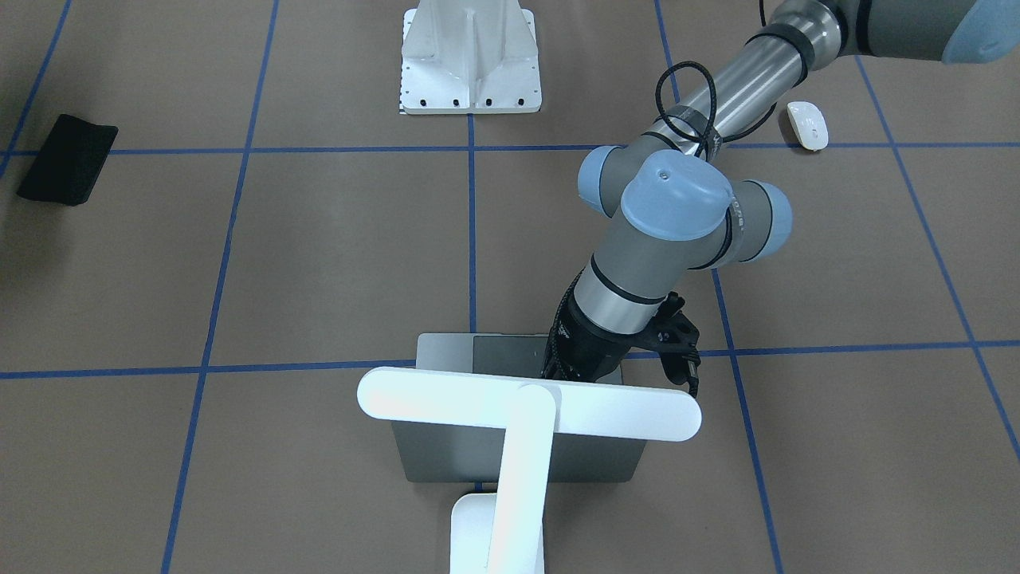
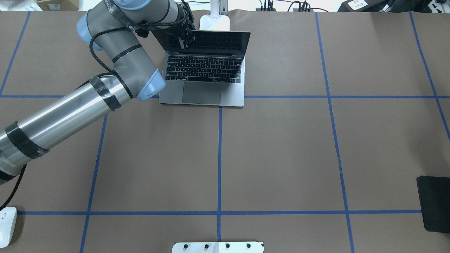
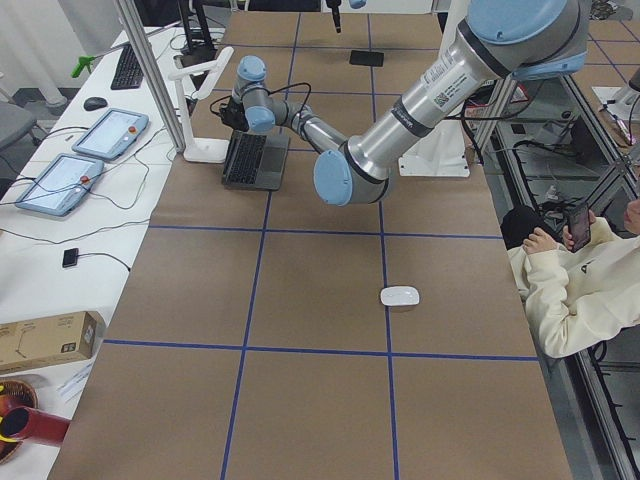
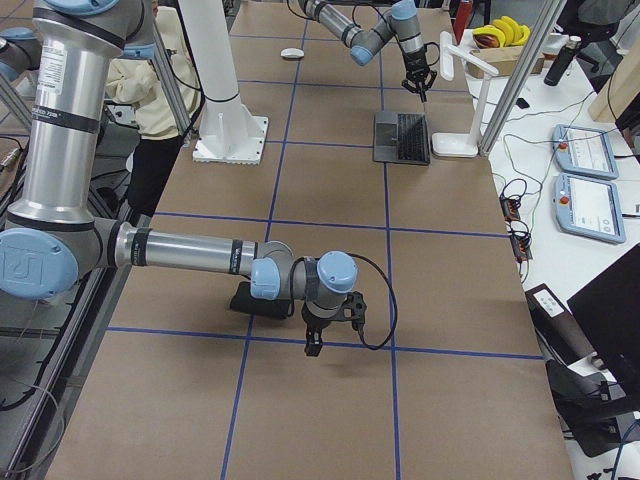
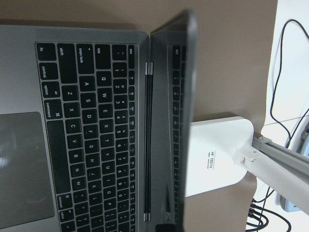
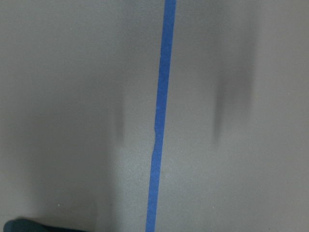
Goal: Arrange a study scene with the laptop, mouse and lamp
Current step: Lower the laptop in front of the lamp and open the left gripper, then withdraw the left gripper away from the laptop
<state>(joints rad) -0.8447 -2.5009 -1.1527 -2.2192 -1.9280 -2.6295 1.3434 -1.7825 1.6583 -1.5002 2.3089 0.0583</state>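
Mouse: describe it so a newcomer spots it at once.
On the blue-taped brown table, look on the robot's left side, far from the open grey metal laptop. The small glossy white oval mouse lies alone there. Unlike the white desk lamp and white ribbed bracket, it is low and rounded.

Robotics lab — tape-gridded table (image 2: 281, 140), teach pendants (image 3: 112, 133)

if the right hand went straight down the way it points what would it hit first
Most likely the bare table, close to a blue tape line; only the edge of a black pad also shows under the right hand.
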